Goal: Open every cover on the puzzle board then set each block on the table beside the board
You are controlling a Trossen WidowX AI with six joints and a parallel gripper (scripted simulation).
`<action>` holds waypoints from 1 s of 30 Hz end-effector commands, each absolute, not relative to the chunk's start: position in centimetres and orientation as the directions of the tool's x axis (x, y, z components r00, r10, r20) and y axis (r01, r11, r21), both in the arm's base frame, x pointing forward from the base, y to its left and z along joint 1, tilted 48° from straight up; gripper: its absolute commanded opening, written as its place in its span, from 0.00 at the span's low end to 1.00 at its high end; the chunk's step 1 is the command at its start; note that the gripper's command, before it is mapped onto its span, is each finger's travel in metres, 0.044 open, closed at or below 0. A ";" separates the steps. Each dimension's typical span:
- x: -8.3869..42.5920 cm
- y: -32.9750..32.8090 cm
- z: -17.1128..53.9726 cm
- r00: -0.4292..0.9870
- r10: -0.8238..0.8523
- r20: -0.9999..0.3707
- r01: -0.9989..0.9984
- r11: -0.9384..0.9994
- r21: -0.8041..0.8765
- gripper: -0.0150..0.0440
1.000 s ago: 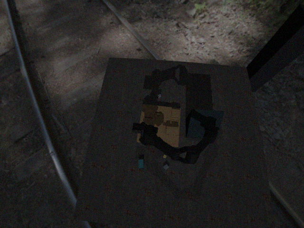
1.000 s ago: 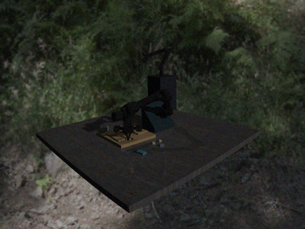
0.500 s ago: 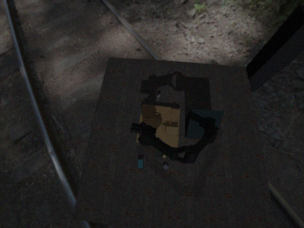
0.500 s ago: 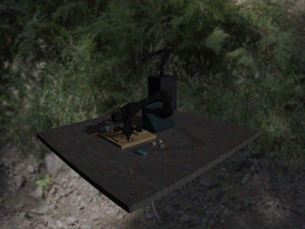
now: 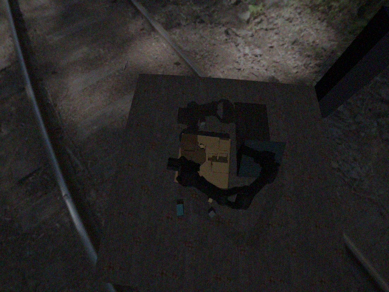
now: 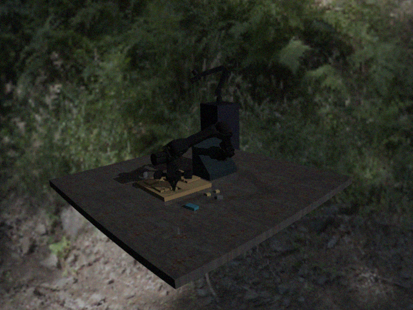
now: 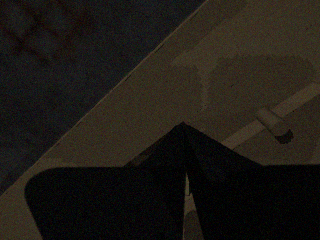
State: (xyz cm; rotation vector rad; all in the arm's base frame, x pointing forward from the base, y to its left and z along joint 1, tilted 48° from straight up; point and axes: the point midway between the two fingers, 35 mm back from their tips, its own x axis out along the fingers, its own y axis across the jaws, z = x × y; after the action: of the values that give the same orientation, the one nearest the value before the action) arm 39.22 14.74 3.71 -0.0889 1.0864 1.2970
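The wooden puzzle board (image 5: 216,181) (image 6: 188,193) (image 7: 112,107) lies under the arm, partly hidden and in shadow. My gripper (image 6: 173,189) (image 7: 181,132) is shut and empty, its tips low over the board near one edge. A round knob (image 7: 270,120) stands by a pale strip to the right of the tips in the wrist view. How far each cover is open is too dark to tell. A cyan block (image 5: 179,210) (image 6: 191,206), a grey block (image 5: 211,213) (image 6: 218,197) and small yellow blocks (image 6: 207,194) (image 6: 216,191) lie on the table beside the board.
A small pale object (image 5: 202,123) (image 6: 145,174) is beyond the board's far side. The teal wedge-shaped block (image 5: 253,168) (image 6: 218,170) stands at the arm's base. A tall dark box (image 5: 355,62) (image 6: 227,116) is behind it. The table (image 5: 251,251) (image 6: 253,213) carries dark arm shadows.
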 end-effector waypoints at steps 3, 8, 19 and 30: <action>38.8 14.1 3.5 -0.115 0.724 -0.680 -0.803 0.335 0.492 0.25; 38.4 13.6 3.2 -0.113 0.726 -0.678 -0.807 0.332 0.489 0.25; 37.5 12.6 2.7 -0.108 0.730 -0.674 -0.814 0.325 0.482 0.25; 36.5 11.6 2.2 -0.103 0.735 -0.670 -0.821 0.318 0.475 0.25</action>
State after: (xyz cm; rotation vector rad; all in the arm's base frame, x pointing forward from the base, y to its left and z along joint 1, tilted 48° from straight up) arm 36.80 11.88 2.00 -0.0964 1.0591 1.3092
